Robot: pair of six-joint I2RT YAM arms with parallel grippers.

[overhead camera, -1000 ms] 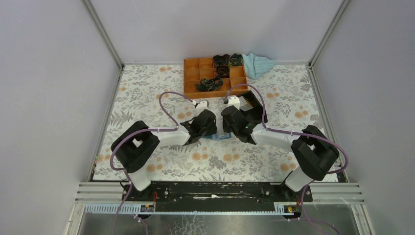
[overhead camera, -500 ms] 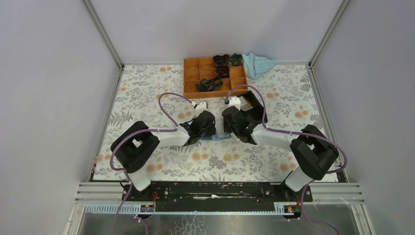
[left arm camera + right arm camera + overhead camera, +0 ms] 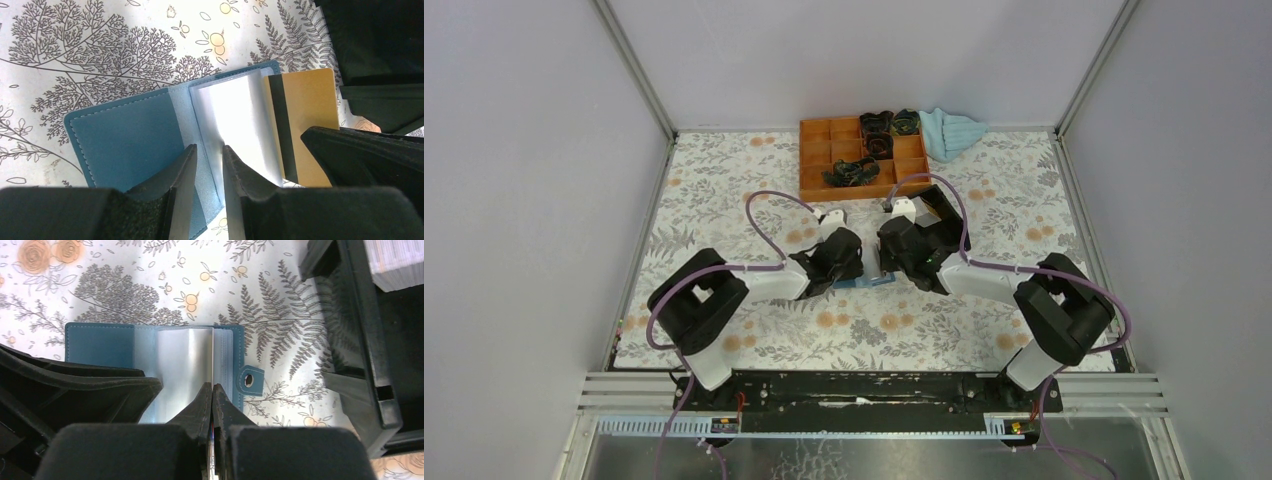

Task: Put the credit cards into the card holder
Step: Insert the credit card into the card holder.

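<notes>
Right gripper (image 3: 212, 390) clenched on a tan card (image 3: 306, 117), which shows edge-on between its fingers. The card's striped edge is the far one from the tips and lies against the open holder (image 3: 125, 132). Facing it, the left gripper (image 3: 209, 150) stands part-closed with a pale inner leaf between its fingers, apparently pinching it so the clear sleeves (image 3: 240, 117) fan apart. The holder lies flat and open on the flowered mat (image 3: 100, 45), directly under both grippers. Its clasp (image 3: 248, 381) is just beside the right gripper's tips, and a black box (image 3: 360, 325) sits farther out on that side.

The step in hand looks to be feeding the card into a sleeve. Done well, the striped edge would meet the mouth of one sleeve squarely and at a shallow tilt. It would then slide along the pocket rather than press down on it. The left grip probably needs to be firm, so the holder does not skate away under the push. Whether the edge is already inside a sleeve cannot be told.
</notes>
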